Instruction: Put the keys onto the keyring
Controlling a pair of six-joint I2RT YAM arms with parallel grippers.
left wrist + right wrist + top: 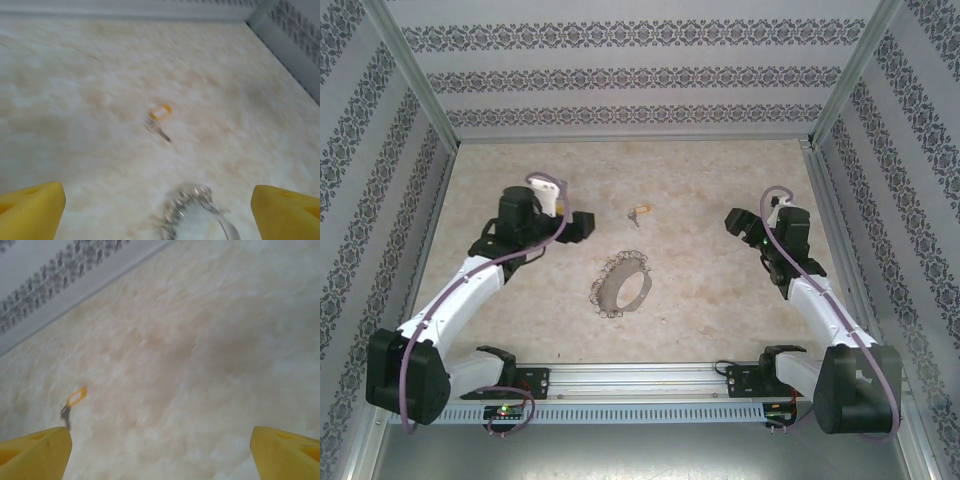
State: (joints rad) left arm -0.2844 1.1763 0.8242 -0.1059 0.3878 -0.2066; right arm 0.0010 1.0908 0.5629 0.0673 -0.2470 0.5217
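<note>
Hovering wide and empty, my left gripper point(582, 226) and right gripper point(734, 220) flank the key point(639, 213) on the table point(720, 290). I see the keyring point(622, 281) lying nearer the bases, apart from it.

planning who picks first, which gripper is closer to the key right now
Left. The left gripper sits just to the left of the key; the right gripper is farther off on the key's right side.

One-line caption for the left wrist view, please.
Open left hand over the table, tiny yellow-headed key lying ahead, fringed keyring at the frame's bottom edge, the two apart.
</note>
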